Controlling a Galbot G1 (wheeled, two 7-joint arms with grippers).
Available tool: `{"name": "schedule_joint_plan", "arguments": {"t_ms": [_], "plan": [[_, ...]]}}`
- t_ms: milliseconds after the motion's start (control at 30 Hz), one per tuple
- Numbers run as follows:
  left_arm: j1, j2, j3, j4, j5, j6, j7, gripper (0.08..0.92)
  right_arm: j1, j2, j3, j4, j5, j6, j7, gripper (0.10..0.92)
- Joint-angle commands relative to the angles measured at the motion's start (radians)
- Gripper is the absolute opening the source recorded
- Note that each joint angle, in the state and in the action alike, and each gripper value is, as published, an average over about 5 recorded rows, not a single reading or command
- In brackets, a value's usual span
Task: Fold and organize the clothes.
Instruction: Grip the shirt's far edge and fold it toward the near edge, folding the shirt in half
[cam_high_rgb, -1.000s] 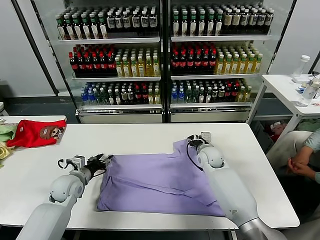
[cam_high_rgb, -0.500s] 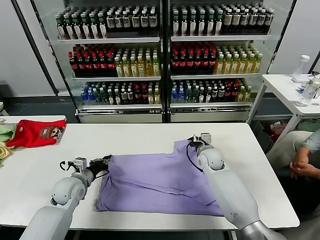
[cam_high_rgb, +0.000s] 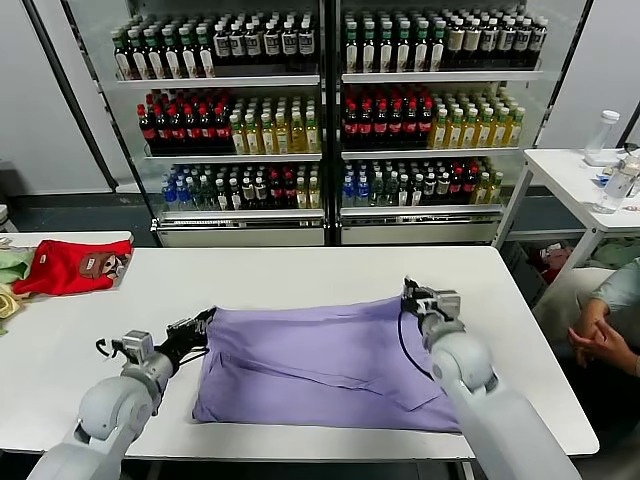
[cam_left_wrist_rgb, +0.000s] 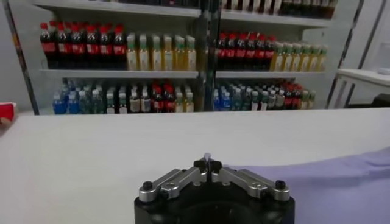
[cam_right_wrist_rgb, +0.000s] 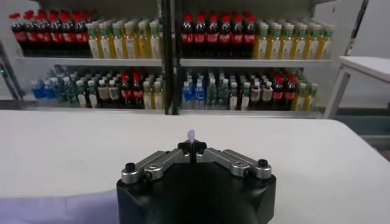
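Head view: a soft, creased lavender T-shirt (cam_high_rgb: 325, 362) lies spread on the smooth white table (cam_high_rgb: 300, 270). The left gripper (cam_high_rgb: 203, 321) pinches its far left corner, the right gripper (cam_high_rgb: 413, 297) its far right corner, both clamped on fabric. Behind the table, glass-fronted coolers (cam_high_rgb: 330, 110) hold rows of bottles.

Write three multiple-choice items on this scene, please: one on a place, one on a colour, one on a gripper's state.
1. Where does the red garment lie?
A. at the far left of the table
B. on the lavender T-shirt
C. on the drinks shelves

2. What colour is the T-shirt between the arms?
A. green
B. lavender
C. white

3. How is the right gripper?
A. wide open above the table
B. shut on the T-shirt's far right corner
C. holding a bottle

Answers: 1 A, it lies at the table's far left end. 2 B, the head view shows light purple. 3 B, the right wrist view shows cloth pinched between the closed fingertips.
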Motion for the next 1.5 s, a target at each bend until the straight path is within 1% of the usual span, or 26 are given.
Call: {"name": "schedule_joint_plan", "arguments": {"t_ms": [33,300,467,633,733,933,1000,1067,1133,1333,1433,1500], "plan": [[0.166,0.009,-0.044,-0.100,-0.024,-0.066,-0.011,0.085,-0.254,-0.078,0.098,0.291,0.018,-0.013,0.023,0.116],[0.221,-0.005,-0.049,-0.148,-0.014,-0.090,-0.021,0.085,-0.387,-0.084,0.169,0.347,-0.002,-0.008,0.009,0.116],[0.276,-0.005,-0.064,-0.199,0.003,-0.066,-0.039,0.085,-0.442,-0.073,0.177,0.362,-0.029,-0.001,0.000,0.116],[0.330,-0.021,-0.062,-0.258,0.045,-0.046,-0.057,0.085,-0.456,-0.078,0.198,0.350,-0.034,0.002,-0.006,0.116],[0.333,-0.028,-0.059,-0.258,0.058,-0.044,-0.060,0.085,-0.454,-0.078,0.202,0.328,-0.038,0.002,-0.010,0.116],[0.305,-0.027,-0.048,-0.207,0.096,-0.038,-0.071,0.086,-0.482,-0.070,0.193,0.317,-0.069,-0.013,-0.032,0.119],[0.291,-0.026,-0.042,-0.189,0.132,-0.035,-0.081,0.096,-0.508,-0.067,0.194,0.329,-0.079,-0.015,-0.040,0.141],[0.282,-0.025,-0.043,-0.175,0.153,-0.035,-0.085,0.132,-0.531,-0.063,0.207,0.348,-0.082,-0.014,-0.042,0.190],[0.285,-0.023,-0.054,-0.185,0.152,-0.022,-0.092,0.191,-0.558,-0.061,0.233,0.373,-0.081,-0.013,-0.044,0.241],[0.351,-0.007,-0.139,-0.320,0.087,0.096,-0.140,0.364,-0.637,-0.057,0.326,0.456,-0.083,-0.001,-0.059,0.414],[0.364,-0.028,-0.140,-0.369,0.014,0.138,-0.206,0.450,-0.664,-0.042,0.337,0.488,-0.099,0.008,-0.066,0.500],[0.358,-0.062,-0.105,-0.370,-0.012,0.149,-0.280,0.502,-0.678,-0.032,0.330,0.505,-0.119,0.014,-0.070,0.561]]}}
